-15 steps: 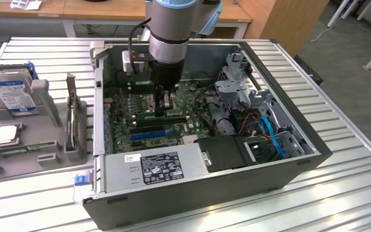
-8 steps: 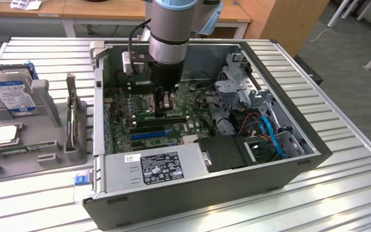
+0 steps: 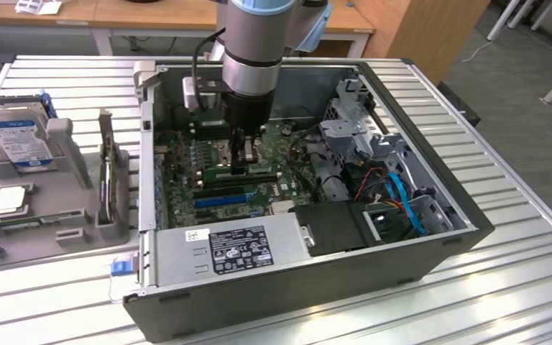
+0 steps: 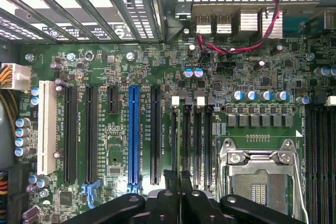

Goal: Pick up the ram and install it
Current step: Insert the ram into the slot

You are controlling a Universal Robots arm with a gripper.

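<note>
— From the case's (image 3: 305, 287) front backwards, what was there?
— Nearest, at six o'clock in the exterior view, the power supply (image 3: 228, 248). Behind it, mid-board, the jaws were clenched on the ram (image 3: 255, 170), right at the memory slots (image 4: 186, 140); whether it touched one, I couldn't tell.
— Which step, then?
— Insertion, I'd judge: picked up, not yet seated.
— What would that call for?
— The stick square along one slot, kept upright, a straight push. Out at nine o'clock, the hard drive (image 3: 17, 140) sat on a tray (image 3: 60, 190).
</note>
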